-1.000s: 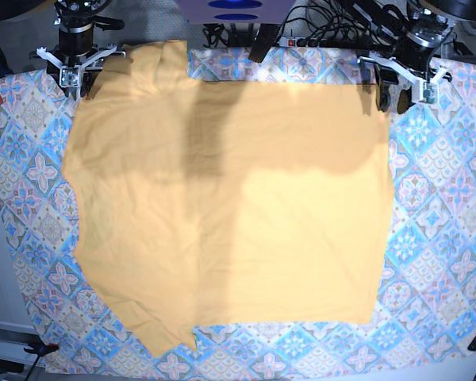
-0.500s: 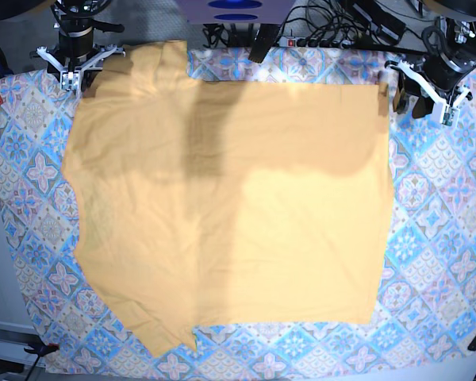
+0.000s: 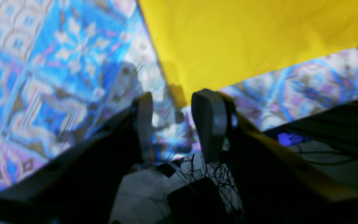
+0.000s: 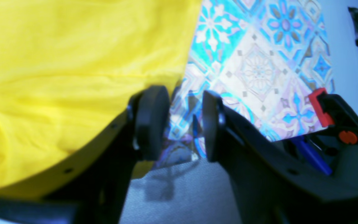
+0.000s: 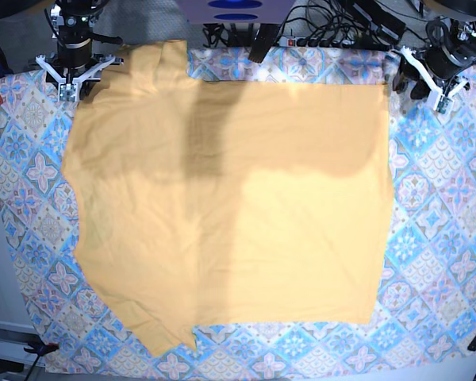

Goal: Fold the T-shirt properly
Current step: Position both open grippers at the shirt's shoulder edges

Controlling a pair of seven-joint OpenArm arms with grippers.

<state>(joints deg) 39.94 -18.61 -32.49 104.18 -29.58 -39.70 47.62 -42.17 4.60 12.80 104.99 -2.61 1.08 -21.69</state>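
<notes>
Shirt [image 5: 230, 198] of plain mustard cloth lies spread flat over most of the patterned tablecloth [image 5: 448, 238], its straight edges toward the right and bottom of the base view, one sleeve poking out at the top left corner and another at the bottom left. A darker shadow band crosses its upper part.

The left gripper [image 5: 430, 79] hangs at the top right corner of that view, just beside the shirt's corner and apart from it. In the left wrist view [image 3: 179, 118] its two gray pads [image 3: 210, 121] stand parted with nothing between them, and the shirt's corner [image 3: 247, 43] shows beyond the tips over the tablecloth [image 3: 42, 77].

The right gripper [image 5: 73, 73] sits at the top left, close to the sleeve. In the right wrist view [image 4: 185, 124] its jaws are likewise parted and empty; the shirt [image 4: 73, 68] fills the left side, and the tablecloth [image 4: 259, 68] shows through the gap. A red and black clamp [image 4: 337, 118] sits at the cloth's edge on the right.
</notes>
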